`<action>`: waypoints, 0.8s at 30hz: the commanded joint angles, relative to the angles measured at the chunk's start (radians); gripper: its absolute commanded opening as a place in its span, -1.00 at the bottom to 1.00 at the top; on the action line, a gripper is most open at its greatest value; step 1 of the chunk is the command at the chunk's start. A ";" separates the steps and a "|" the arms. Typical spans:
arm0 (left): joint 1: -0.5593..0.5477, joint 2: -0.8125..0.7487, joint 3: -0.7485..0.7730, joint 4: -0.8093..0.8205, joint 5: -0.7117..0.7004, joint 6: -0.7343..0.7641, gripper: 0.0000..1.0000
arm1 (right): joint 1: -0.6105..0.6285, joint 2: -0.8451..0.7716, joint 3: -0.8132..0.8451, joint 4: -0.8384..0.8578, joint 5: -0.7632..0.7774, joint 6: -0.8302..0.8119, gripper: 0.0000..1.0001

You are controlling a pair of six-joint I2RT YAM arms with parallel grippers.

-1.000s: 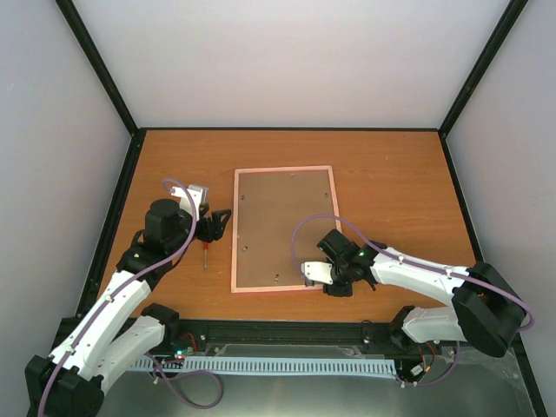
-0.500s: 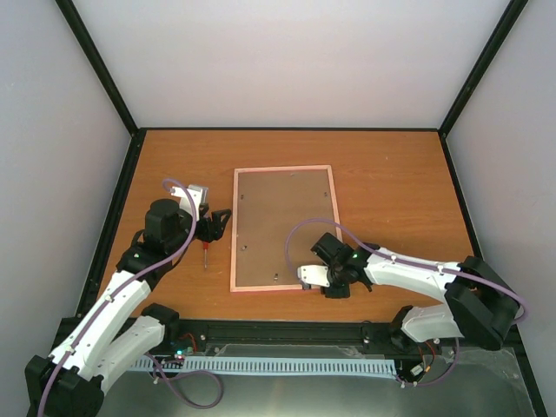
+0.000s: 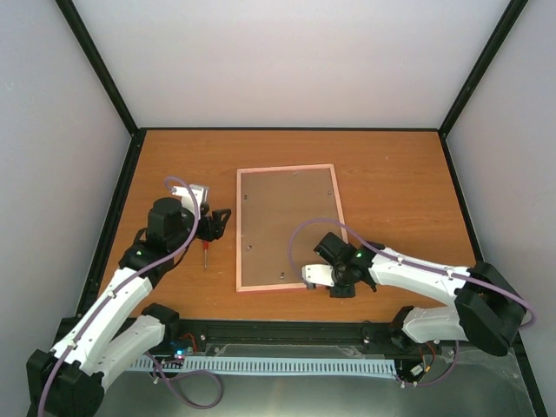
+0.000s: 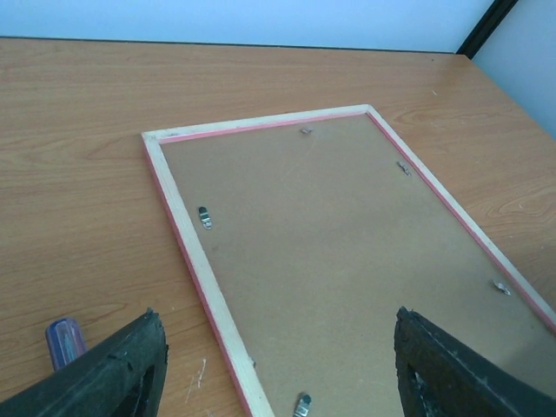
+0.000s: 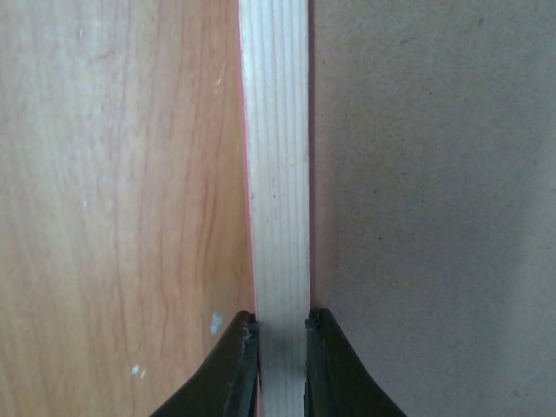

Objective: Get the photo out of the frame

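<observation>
The frame (image 3: 241, 234) lies face down on the table, its brown backing board (image 3: 285, 221) up and a pink edge around it. The photo is hidden beneath the board. My right gripper (image 3: 330, 284) sits at the frame's near right corner. In the right wrist view it (image 5: 281, 347) is shut on the pale wooden rail (image 5: 276, 174), one finger on each side. My left gripper (image 3: 221, 222) hovers open just left of the frame. In the left wrist view its fingers (image 4: 113, 369) straddle the frame's left rail (image 4: 187, 230) from above without touching it.
A small screwdriver (image 3: 205, 254) lies on the table left of the frame, under my left gripper; its handle end (image 4: 62, 337) shows in the left wrist view. Metal retaining clips (image 4: 204, 217) sit around the board's edge. Black posts and pale walls enclose the table.
My right gripper has closed onto the frame's rail at the near right corner, and the frame's near end has shifted slightly to the right. The left arm has barely moved.
</observation>
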 commanded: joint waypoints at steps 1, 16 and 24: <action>-0.074 -0.026 0.021 0.047 0.014 0.002 0.42 | -0.056 -0.075 0.081 -0.113 -0.025 0.017 -0.94; -0.771 0.136 0.138 -0.174 -0.495 -0.154 0.43 | -0.218 -0.125 0.123 -0.174 -0.104 -0.053 -0.94; -1.100 0.443 0.122 -0.102 -0.791 -0.094 0.48 | -0.230 -0.148 0.143 -0.218 -0.129 -0.060 -0.95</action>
